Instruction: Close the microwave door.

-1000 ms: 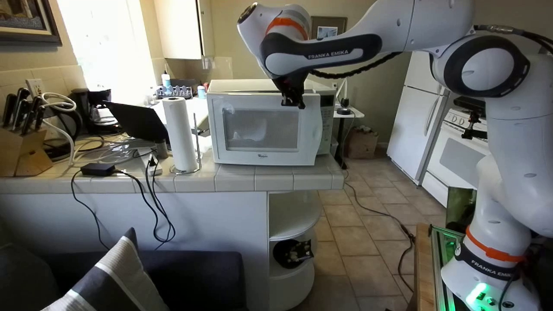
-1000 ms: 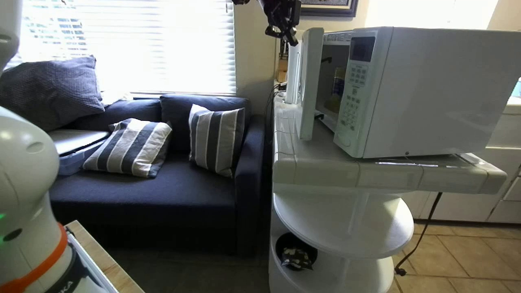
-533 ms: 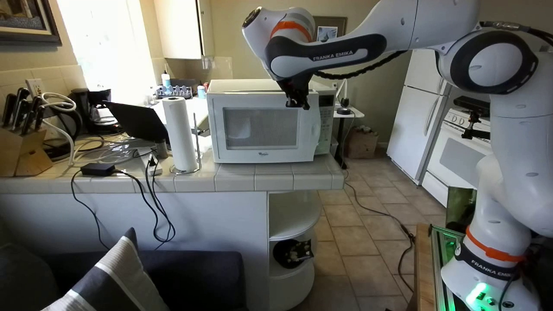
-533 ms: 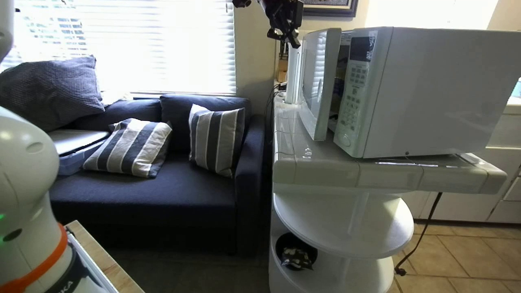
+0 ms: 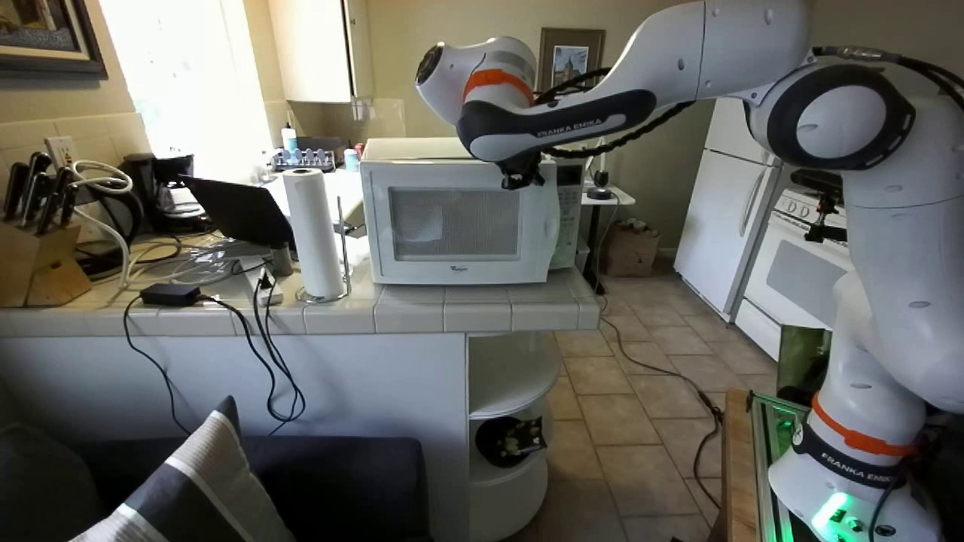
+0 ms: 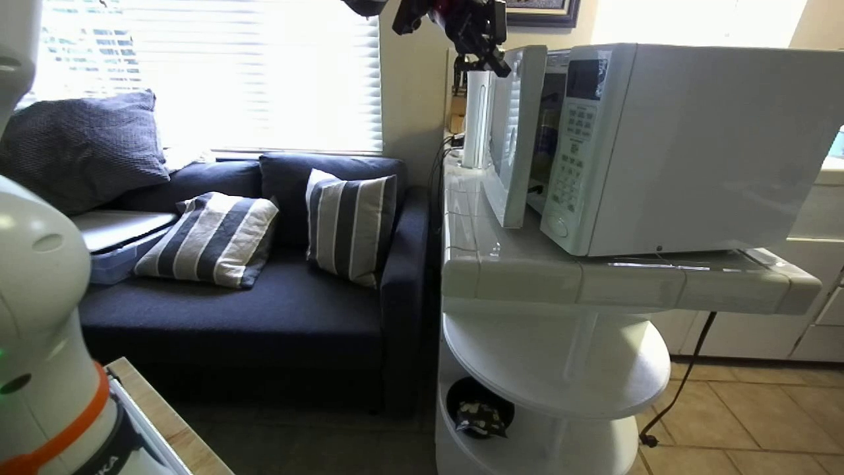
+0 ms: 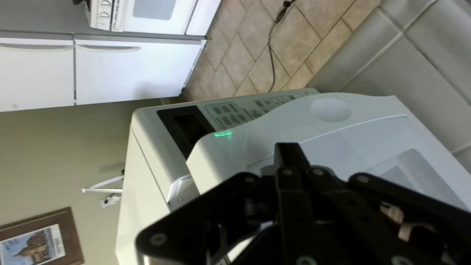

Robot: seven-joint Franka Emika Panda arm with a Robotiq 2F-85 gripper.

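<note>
And the door (image 5: pixel 456 226) stands ajar, a clear gap between its edge and the control panel (image 6: pixel 572 148) of the microwave (image 6: pixel 705 152), up on the tiled counter (image 6: pixel 521 280). Here's the gripper (image 7: pixel 290 154), in front of the door's upper corner on the panel side, its fingers pressed together in the wrist view! Touching? Can't tell. The white arm (image 5: pixel 745 53) arches high over the tiled floor (image 5: pixel 640 391). Paper roll (image 5: pixel 312 237) upright on that counter, just beside the microwave, and over on the sofa (image 6: pixel 264 336), 2 striped pillows (image 6: pixel 353 227).
</note>
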